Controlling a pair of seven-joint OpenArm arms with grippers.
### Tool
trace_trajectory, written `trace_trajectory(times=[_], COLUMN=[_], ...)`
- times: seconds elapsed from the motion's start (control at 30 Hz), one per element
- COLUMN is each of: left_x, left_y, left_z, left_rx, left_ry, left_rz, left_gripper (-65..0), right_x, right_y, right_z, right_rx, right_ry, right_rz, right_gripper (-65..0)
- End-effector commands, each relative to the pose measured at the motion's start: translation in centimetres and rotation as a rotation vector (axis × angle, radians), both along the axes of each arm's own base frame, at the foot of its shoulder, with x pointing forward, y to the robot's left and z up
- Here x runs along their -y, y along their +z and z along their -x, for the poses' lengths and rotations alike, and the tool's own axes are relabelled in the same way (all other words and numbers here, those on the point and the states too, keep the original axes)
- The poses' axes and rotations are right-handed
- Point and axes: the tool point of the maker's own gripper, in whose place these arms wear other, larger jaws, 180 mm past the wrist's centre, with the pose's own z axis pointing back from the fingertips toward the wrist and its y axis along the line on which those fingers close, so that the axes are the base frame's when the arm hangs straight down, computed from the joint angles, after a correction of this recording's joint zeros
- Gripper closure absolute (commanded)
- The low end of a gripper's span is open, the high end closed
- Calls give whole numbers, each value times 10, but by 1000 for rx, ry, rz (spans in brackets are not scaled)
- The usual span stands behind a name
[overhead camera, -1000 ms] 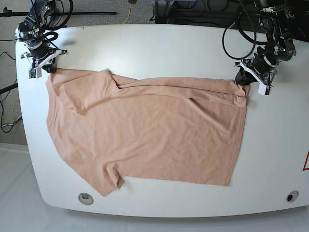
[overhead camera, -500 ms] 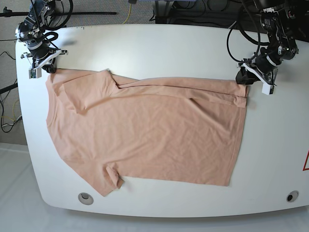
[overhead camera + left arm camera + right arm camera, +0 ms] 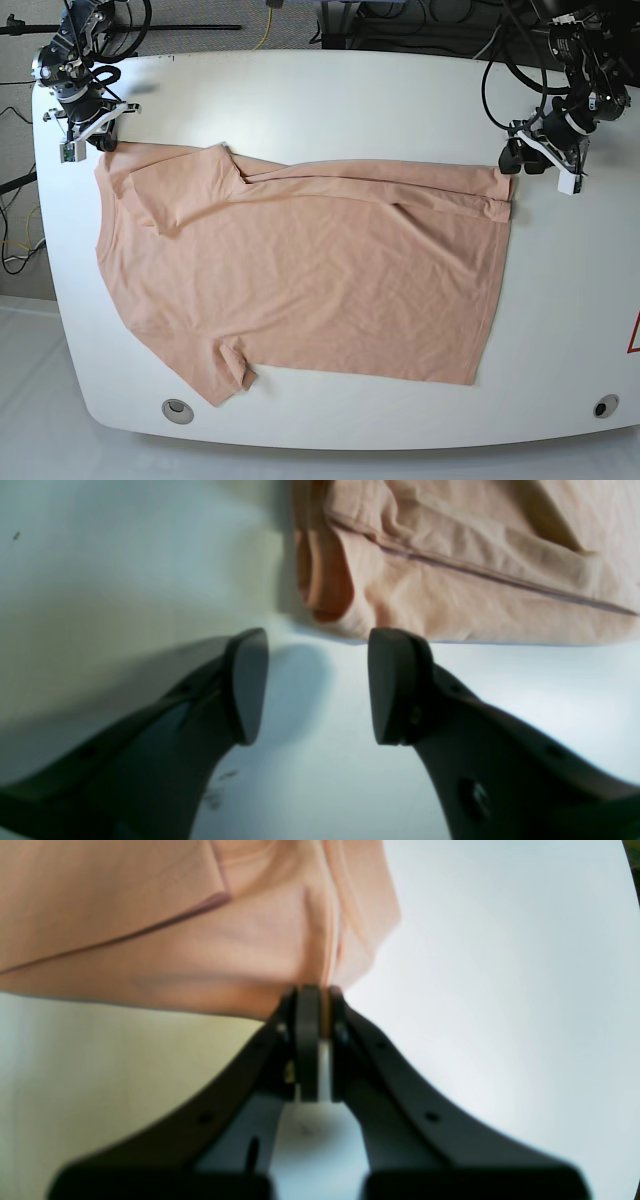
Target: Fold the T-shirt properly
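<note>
Peach cloth: the T-shirt (image 3: 300, 270) lay spread across the middle of the white worktop (image 3: 330, 95), its far edge turned over in a long band, probably a first lengthwise fold.
Left pincer (image 3: 317, 685): at the right of the base view, jaws wide apart with nothing between them, just beside the shirt's folded corner (image 3: 325, 580) and apart from it; judged a release, so that corner could lie flat.
Right pincer (image 3: 320, 1005): at the upper left of the base view, narrow, pinching the shirt's edge at its far corner, likely to keep the fold taut.
Stage: one fold laid, more evidently needed.
Risk: the pinched corner could drag the band askew.
</note>
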Motion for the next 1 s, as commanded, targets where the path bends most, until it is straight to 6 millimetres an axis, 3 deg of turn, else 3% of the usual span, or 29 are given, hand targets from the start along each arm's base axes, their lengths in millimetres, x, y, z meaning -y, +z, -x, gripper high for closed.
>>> trace_trajectory(times=[0.0,0.33,0.6,0.97], left_x=[-1,5,11,8], left_y=[2,-10,-17,-24], left_z=[-6,-9,-9,5], left_rx=[-4,-51,-44,-52], left_ry=[-31,-69,-81,-63], left_rz=[-55,-116,-97,-83], left_gripper=[-352,-306,-232,-43], right_x=[7,7,7,7], right_y=[-1,-1,0,0], right_z=[4,4,4,3], right_rx=[-33,-35,-27,-23], right_ry=[7,7,5,4], right_rz=[25,24,23,23], right_gripper=[-5,-3,-4,0])
